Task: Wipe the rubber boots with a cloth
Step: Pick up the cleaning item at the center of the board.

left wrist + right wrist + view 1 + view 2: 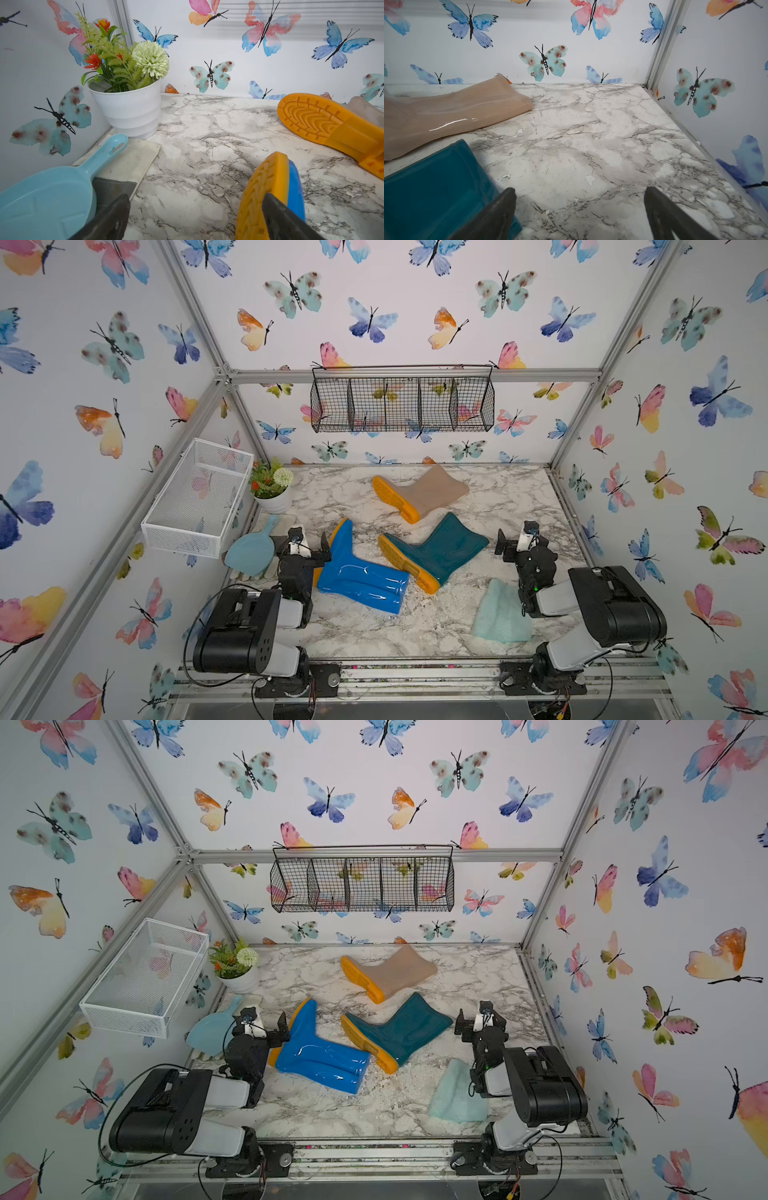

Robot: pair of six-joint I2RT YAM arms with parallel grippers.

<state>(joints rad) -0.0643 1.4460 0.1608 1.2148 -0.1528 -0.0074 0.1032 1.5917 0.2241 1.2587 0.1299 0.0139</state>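
Three rubber boots lie on their sides on the marble table in both top views. The bright blue boot [357, 572] is at front left, the dark teal boot [436, 551] mid-table and the beige boot [424, 491] at the back. The pale aqua cloth [500, 614] lies flat at front right, beside my right arm. My left gripper [309, 543] stands open by the blue boot's orange sole [259, 197], with bare marble and part of the sole between its fingers [116, 214]. My right gripper [517, 541] is open and empty, just right of the teal boot's shaft [436, 191].
A light blue plastic scoop [249, 549] lies on grey-and-white work gloves at the left wall, by a white flower pot [274, 499]. A white mesh basket [195, 497] hangs on the left wall and a black wire basket [401, 402] on the back wall. White crumbs litter the tabletop [415, 626].
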